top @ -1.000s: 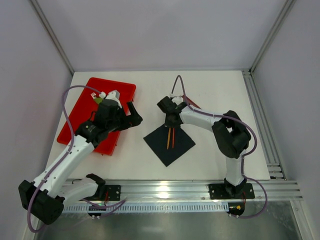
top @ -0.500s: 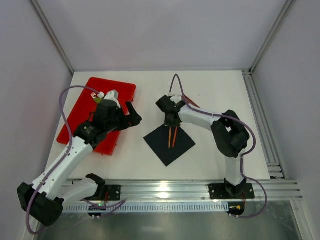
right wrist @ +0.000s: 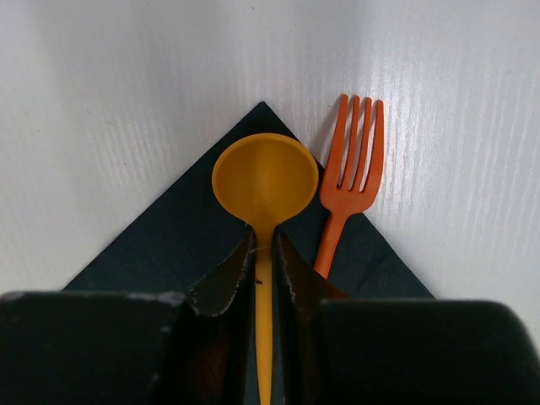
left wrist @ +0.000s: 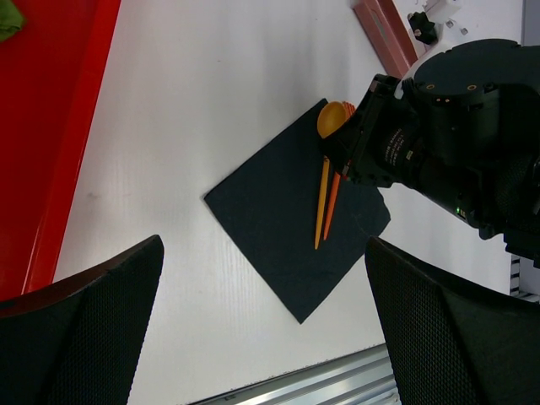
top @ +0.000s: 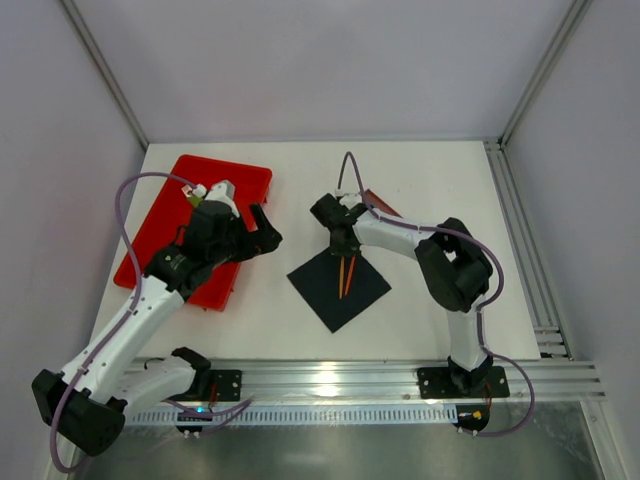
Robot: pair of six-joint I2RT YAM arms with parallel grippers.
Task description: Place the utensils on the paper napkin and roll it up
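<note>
The paper napkin (top: 335, 290) (left wrist: 278, 219) (right wrist: 160, 249) lies as a black diamond in the middle of the table. Both utensils rest on it side by side, heads at its far corner. They are a yellow spoon (top: 341, 278) (left wrist: 333, 120) (right wrist: 264, 177) and an orange fork (top: 348, 275) (left wrist: 332, 211) (right wrist: 350, 169). My right gripper (top: 340, 247) (right wrist: 266, 246) is low over that corner, its jaws close around the spoon's handle just behind the bowl. My left gripper (top: 263, 228) (left wrist: 263, 270) hangs wide open and holds nothing, to the left of the napkin.
A red tray (top: 160, 235) (left wrist: 46, 126) lies at the left under my left arm, with a green piece (top: 197, 200) (left wrist: 8, 17) on it. A long brown tray (top: 386, 209) (left wrist: 384, 34) sits behind the right gripper. A metal rail runs along the table's near edge.
My right gripper has edged a little to the left over the napkin's far corner, and the spoon now lies close against the fork. My left arm has barely shifted.
</note>
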